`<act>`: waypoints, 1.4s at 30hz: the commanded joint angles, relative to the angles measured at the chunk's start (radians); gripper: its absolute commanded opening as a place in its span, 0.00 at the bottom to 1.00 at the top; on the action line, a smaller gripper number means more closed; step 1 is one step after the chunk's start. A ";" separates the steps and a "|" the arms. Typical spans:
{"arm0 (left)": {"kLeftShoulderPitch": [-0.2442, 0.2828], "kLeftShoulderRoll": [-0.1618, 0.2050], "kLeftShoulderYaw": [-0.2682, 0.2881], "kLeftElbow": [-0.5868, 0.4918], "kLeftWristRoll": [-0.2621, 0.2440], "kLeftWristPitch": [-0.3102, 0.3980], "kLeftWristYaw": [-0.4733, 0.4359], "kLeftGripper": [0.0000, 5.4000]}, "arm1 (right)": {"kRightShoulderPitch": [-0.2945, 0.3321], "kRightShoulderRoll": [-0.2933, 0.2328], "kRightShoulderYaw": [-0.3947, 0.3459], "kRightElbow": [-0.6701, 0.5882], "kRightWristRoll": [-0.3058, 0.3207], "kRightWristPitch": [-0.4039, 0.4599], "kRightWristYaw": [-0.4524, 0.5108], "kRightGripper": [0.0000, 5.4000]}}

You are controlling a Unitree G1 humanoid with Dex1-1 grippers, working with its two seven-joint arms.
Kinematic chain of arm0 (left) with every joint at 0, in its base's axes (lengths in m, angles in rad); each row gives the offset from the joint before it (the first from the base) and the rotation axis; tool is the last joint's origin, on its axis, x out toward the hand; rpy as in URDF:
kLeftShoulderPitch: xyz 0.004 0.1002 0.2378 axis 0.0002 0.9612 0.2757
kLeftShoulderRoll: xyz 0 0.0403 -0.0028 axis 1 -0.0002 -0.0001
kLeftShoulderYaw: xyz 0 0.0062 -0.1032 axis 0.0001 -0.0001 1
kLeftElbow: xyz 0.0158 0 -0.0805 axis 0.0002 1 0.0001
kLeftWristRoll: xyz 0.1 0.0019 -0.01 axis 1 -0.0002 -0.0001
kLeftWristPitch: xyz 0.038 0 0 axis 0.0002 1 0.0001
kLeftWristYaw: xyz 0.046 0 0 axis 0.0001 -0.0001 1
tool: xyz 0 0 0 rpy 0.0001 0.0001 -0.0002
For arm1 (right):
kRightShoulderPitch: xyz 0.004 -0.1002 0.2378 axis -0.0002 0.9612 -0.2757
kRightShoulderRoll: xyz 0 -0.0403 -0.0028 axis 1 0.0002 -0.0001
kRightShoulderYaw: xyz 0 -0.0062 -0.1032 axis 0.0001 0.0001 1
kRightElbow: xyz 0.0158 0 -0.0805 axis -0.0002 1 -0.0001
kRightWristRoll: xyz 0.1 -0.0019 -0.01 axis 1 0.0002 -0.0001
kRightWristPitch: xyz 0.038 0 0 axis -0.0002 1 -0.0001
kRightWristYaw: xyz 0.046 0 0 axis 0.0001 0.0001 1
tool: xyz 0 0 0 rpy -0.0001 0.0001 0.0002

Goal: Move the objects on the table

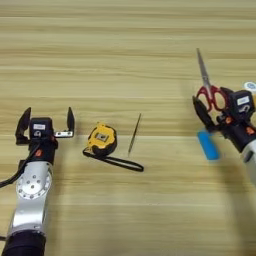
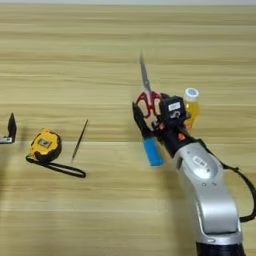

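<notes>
Steel scissors (image 2: pixel 147 95) lay at the twelve o'clock side of the right gripper (image 2: pixel 150 116), whose jaws were closed on the red handles (rigid, thin, slippery; best pinched there). Left gripper (image 1: pixel 46 121) was parked, jaws wide.

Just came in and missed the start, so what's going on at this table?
A two-armed robot is working over the light-wood table. Its right gripper, jaws closed, is at the red-handled silver scissors, just above the flat blue bar and beside the small orange-drink bottle with a white cap. The left gripper is held open above the table, holding nothing, left of a yellow tape measure and a thin dark stick.
</notes>
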 commanded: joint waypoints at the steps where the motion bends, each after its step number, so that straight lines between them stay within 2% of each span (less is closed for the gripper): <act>1: -0.009 0.001 -0.005 0.010 0.014 0.009 0.006 1.00 | -0.018 -0.039 -0.074 -0.058 0.030 0.035 -0.011 0.71; 8: -0.009 0.000 -0.004 0.006 0.011 0.010 0.004 1.00 | 0.008 -0.095 -0.195 -0.113 0.062 0.063 -0.017 0.71; 15: -0.010 0.001 -0.002 0.005 0.006 0.010 0.001 1.00 | 0.059 -0.142 -0.292 -0.179 0.096 0.100 -0.009 0.71; 22: -0.009 0.003 -0.001 0.000 0.005 0.012 0.000 1.00 | 0.097 -0.176 -0.380 -0.149 0.112 0.107 -0.008 0.71; 31: -0.008 0.007 0.001 -0.007 0.003 0.014 -0.003 1.00 | 0.174 -0.150 -0.342 -0.089 0.100 0.075 -0.004 0.71; 42: -0.008 0.009 0.004 -0.009 0.002 0.013 -0.004 1.00 | 0.185 -0.135 -0.270 0.084 0.058 0.015 -0.013 0.71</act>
